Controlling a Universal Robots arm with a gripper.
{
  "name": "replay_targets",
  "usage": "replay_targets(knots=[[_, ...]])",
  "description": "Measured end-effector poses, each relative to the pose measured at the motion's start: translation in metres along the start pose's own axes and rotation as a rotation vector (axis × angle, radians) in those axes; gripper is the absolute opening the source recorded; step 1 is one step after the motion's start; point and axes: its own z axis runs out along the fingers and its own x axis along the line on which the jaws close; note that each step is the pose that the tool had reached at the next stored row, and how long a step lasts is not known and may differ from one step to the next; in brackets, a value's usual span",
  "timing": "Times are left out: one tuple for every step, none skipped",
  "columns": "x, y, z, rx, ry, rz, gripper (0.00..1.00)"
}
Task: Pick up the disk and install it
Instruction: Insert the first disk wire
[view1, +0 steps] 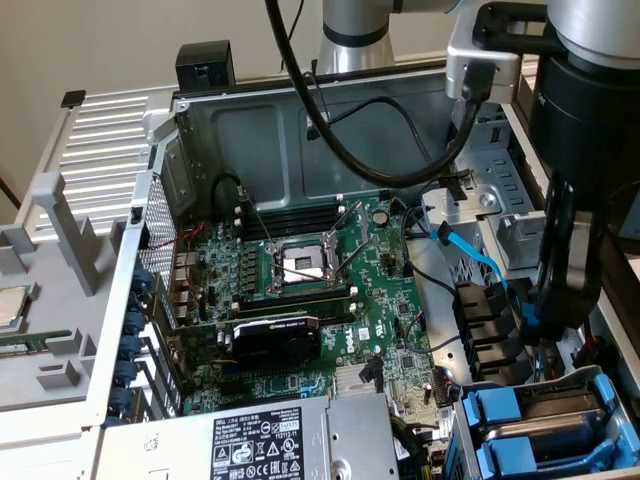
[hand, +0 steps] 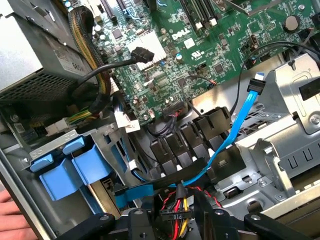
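Silver hard drive in its bright blue plastic carrier (view1: 500, 415) looks seated in the bay; the gripper (hand: 175, 220) straddles a black power connector (hand: 176, 212), jaws' grip impossible to tell, so cabling seems left

Open computer case (view1: 260, 130), side panel off. Green motherboard (view1: 390, 290) inside, CPU socket (view1: 300, 265) near its middle, black graphics card (view1: 275, 335) just beside it toward the camera. Grey power supply (view1: 270, 440) in the foreground, label up. Light-blue data cable (view1: 478, 258) runs across the metal drive cage (view1: 480, 200). Loose processor chip (view1: 8, 305) outside the case, at the exterior view's left.
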Motion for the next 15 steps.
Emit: replay_targets(knots=[[0.000,0.0009,-0.0001,0.0006,-0.0003,0.000,0.47],[0.001,0.0017,-0.0003,0.0017,-0.0008,0.000,0.40],[0.001,0.0020,-0.0002,0.0020,-0.0010,0.000,0.40],[0.001,0.0020,-0.0002,0.0020,-0.0011,0.000,0.38],[0.001,0.0020,-0.0002,0.0020,-0.0011,0.000,0.35],[0.001,0.0020,-0.0002,0.0020,-0.0011,0.000,0.35],[0.001,0.0020,-0.0003,0.0022,-0.0011,0.000,0.35],[0.001,0.0022,-0.0003,0.0026,-0.0014,0.000,0.35],[0.000,0.0027,-0.0003,0.0030,-0.0018,0.000,0.35],[-0.002,0.0041,-0.0003,0.0035,-0.0020,0.000,0.35],[-0.005,0.0058,-0.0006,0.0039,-0.0018,-0.001,0.35],[-0.007,0.0080,-0.0006,0.0038,-0.0019,-0.001,0.35],[-0.008,0.0095,-0.0011,0.0044,-0.0012,-0.001,0.35],[-0.008,0.0104,-0.0025,0.0058,0.0007,-0.001,0.35],[-0.008,0.0109,-0.0047,0.0072,0.0022,-0.001,0.35]])
